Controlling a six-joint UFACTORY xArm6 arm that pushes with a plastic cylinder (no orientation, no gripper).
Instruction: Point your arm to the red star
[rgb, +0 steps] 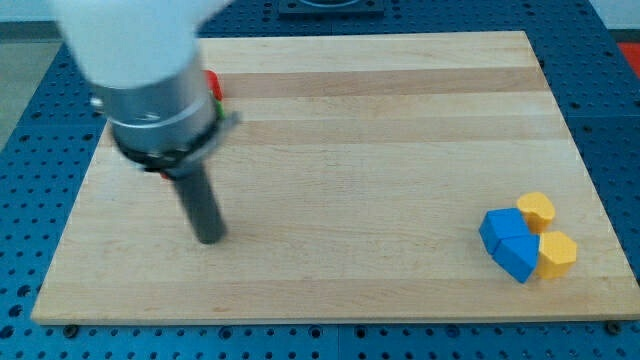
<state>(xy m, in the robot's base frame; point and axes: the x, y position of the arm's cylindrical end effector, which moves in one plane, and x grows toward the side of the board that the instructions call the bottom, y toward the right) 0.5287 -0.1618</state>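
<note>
Red star block (212, 83), or what shows of it, is a red sliver in the frame's upper left, peeking out just beside the arm's pale housing (130, 45); its shape I cannot make out. My tip (209, 238) is a bare dark rod with nothing to clamp, sitting on the wooden board (380, 120) below the sliver, well apart. Likely the arm itself hides the target. Far off, lower right, two blue blocks (508, 243) and two yellow blocks (547, 232) huddle, touching, clear of my path.
</note>
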